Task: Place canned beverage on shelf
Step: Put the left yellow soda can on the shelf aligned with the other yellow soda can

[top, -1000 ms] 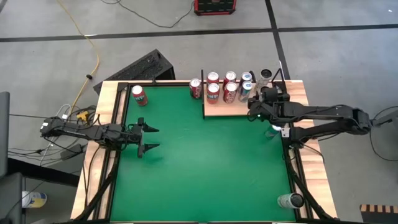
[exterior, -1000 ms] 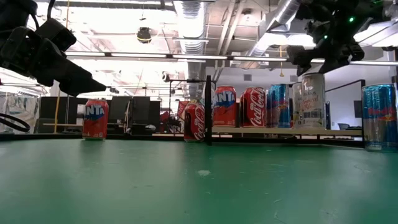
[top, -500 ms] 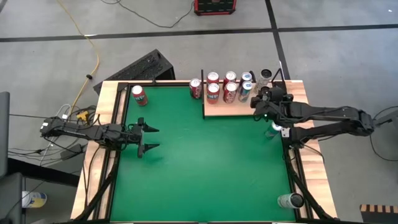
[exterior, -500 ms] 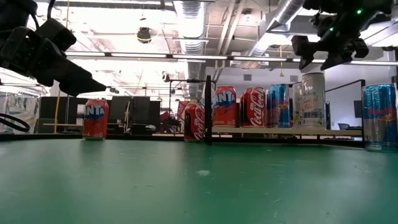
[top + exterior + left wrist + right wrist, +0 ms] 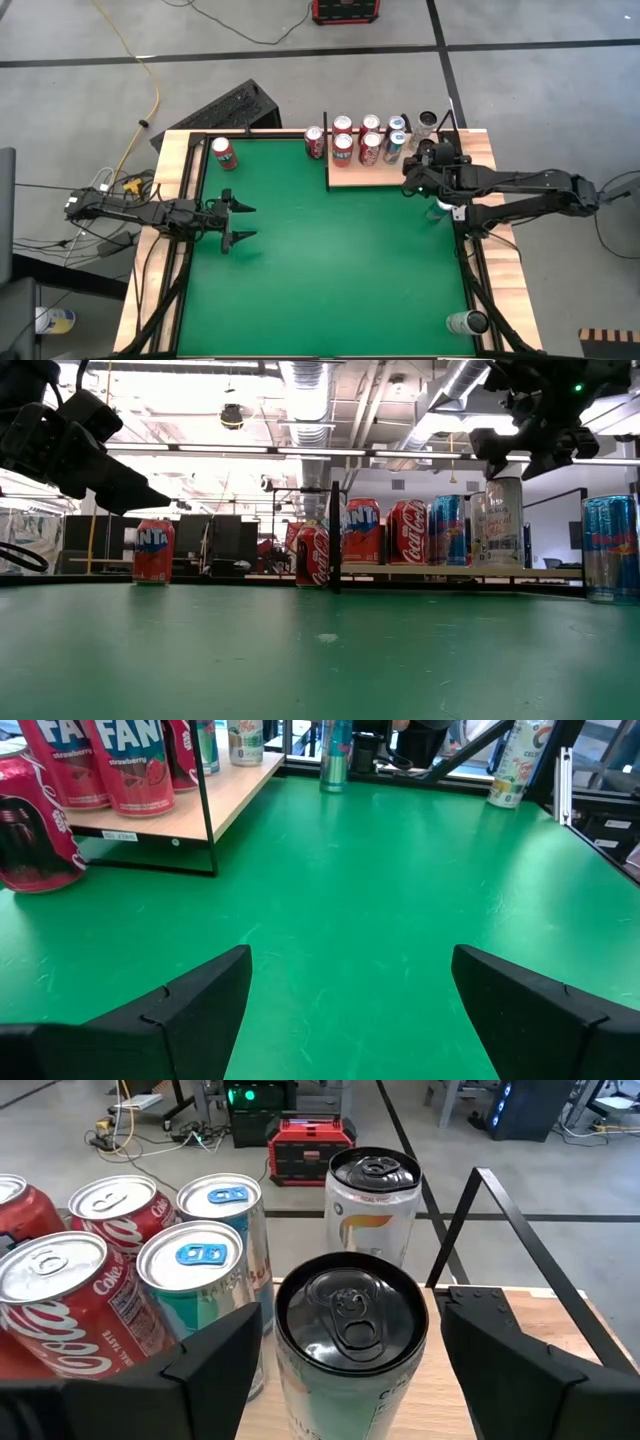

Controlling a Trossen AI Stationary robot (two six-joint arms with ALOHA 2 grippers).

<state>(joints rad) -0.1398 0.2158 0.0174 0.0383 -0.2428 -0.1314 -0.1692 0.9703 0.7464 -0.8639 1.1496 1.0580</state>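
The right gripper [image 5: 345, 1380] hangs above a black-topped can [image 5: 350, 1330] with its fingers spread wide to either side of the can's top, not touching it. That can stands on the shelf [image 5: 375, 176] at its right end, in the upper right of the high view, where the gripper [image 5: 418, 172] sits over it. In the low view the gripper [image 5: 530, 445] is just above the pale can [image 5: 503, 520], clear of its rim. Beside it on the shelf stand two blue-tabbed cans [image 5: 205, 1275], red cans [image 5: 55, 1305] and another silver can [image 5: 372, 1205] behind. One red can [image 5: 314, 142] stands on the green table [image 5: 320, 270] just left of the shelf; another [image 5: 223, 153] is in the upper left. The left gripper [image 5: 238, 222] waits at the left of the table, fingers apart and empty.
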